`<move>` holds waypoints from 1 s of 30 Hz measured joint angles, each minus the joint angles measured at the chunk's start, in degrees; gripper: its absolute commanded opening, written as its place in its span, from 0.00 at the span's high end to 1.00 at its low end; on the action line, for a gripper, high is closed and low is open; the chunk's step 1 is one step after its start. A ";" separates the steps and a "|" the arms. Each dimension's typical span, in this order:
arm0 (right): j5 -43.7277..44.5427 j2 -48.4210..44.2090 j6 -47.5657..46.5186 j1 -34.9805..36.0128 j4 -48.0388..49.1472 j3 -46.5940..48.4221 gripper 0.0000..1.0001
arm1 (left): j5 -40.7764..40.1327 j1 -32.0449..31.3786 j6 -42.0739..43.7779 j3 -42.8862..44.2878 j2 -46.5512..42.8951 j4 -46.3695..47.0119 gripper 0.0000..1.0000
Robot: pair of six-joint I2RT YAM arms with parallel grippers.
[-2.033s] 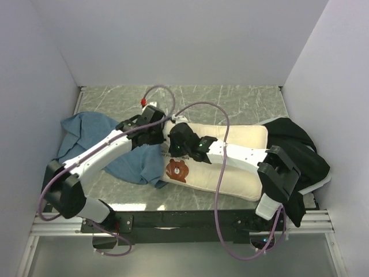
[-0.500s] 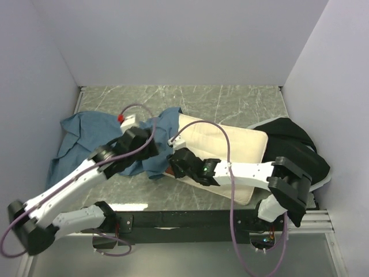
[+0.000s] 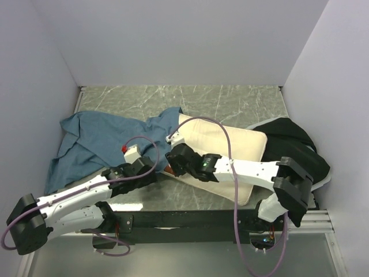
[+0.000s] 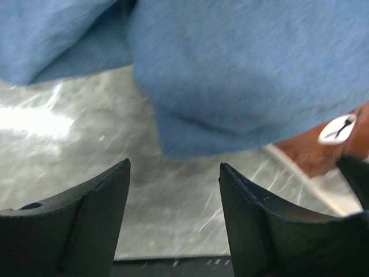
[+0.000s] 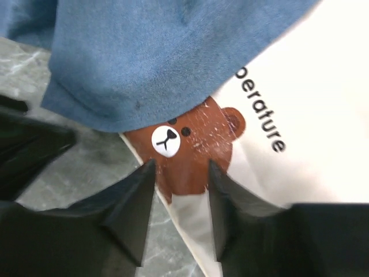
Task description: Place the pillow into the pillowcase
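The pillow [image 3: 230,147] lies flat on the table [image 3: 230,104], centre-right, long axis running left to right. Its left end is now under the hem of the pillowcase [image 3: 98,138]. 2 s ago that end was bare and the bear face [image 5: 184,150] showed in full; now blue cloth overlaps the top of the face and the far-left corner. Whether the cloth only drapes over the pillow or the corner has entered the opening: cannot tell. The left claw [image 4: 174,164] has let go of the cloth and pulled back toward the near edge. Its jaws are wide and empty, low over the table, aimed at the hem approx. straight ahead. The right claw [image 5: 180,167] sits over the bear-face corner, jaws part-open, holding nothing. The black cloth [image 3: 294,141] at far right is not involved. Judgement: insertion is barely started, and most of the pillow is uncovered. With the hem released, the opening prob. needs a re-grip before further feed.
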 measured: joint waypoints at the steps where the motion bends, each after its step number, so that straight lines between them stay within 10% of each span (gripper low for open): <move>1: 0.11 -0.87 -0.33 0.02 -0.46 -0.02 0.40 | -0.39 -0.04 -0.31 -0.15 1.07 1.73 0.32; 7: 0.61 -2.91 -2.91 0.83 -1.75 -1.40 0.21 | -2.95 -0.09 -0.87 -0.28 9.68 9.60 0.46; 12: 1.88 0.35 -4.70 3.28 -3.67 -1.81 0.17 | -5.38 -0.07 -1.90 -0.28 13.53 11.04 0.84; 16: 5.62 3.80 -5.27 4.09 -3.82 -0.85 0.40 | -6.36 0.11 -1.46 -0.28 12.46 10.56 0.99; 21: 7.32 5.66 -6.08 4.00 -5.05 1.46 0.96 | -6.25 0.07 1.64 0.42 7.78 10.58 0.99; 30: -1.81 5.57 -5.90 1.07 -17.59 16.83 1.00 | 1.51 -0.04 17.68 14.10 4.55 7.45 0.99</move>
